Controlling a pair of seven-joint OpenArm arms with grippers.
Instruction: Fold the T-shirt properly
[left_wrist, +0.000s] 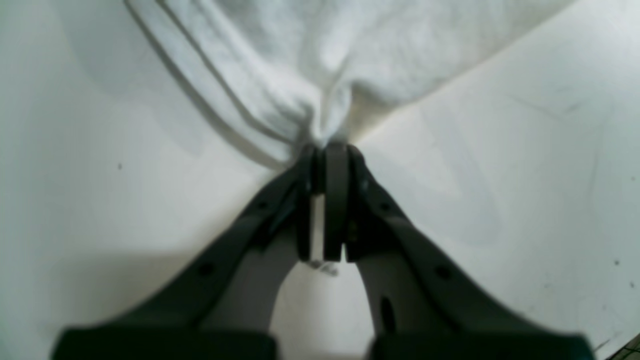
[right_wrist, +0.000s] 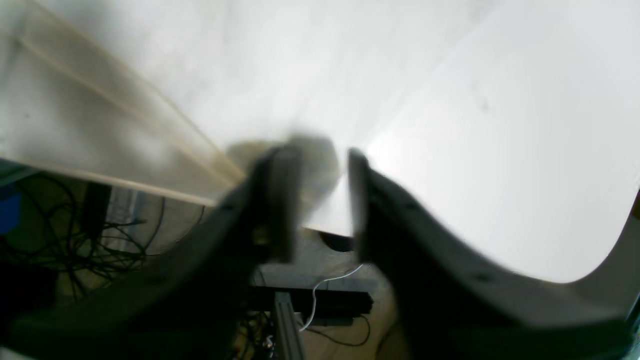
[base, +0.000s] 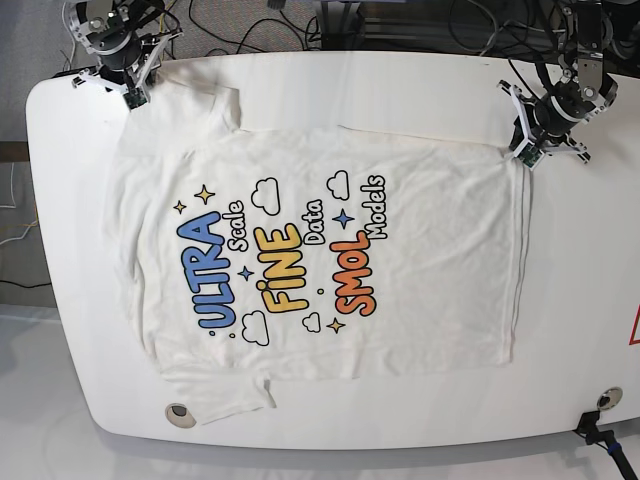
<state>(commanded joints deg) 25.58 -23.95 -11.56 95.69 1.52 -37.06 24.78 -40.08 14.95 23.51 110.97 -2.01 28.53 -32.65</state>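
The white T-shirt (base: 440, 210) lies spread flat on the table (base: 400, 90), print side up, with "ULTRA", "FINE" and "SMOL" showing. My left gripper (base: 527, 152) sits at the shirt's far right corner. In the left wrist view my left gripper (left_wrist: 327, 147) is shut on a bunched pinch of the T-shirt (left_wrist: 350, 50). My right gripper (base: 130, 88) is at the far left corner, by the sleeve. In the blurred right wrist view my right gripper (right_wrist: 320, 155) is open, with a pale lump of cloth (right_wrist: 75, 115) near its tips at the table edge.
Cables and arm bases (base: 300, 20) crowd the far edge of the table. A round grommet (base: 178, 411) is set near the front left edge. A black clamp (base: 600, 430) sits at the front right corner. Floor and wires (right_wrist: 75, 240) show below the table edge.
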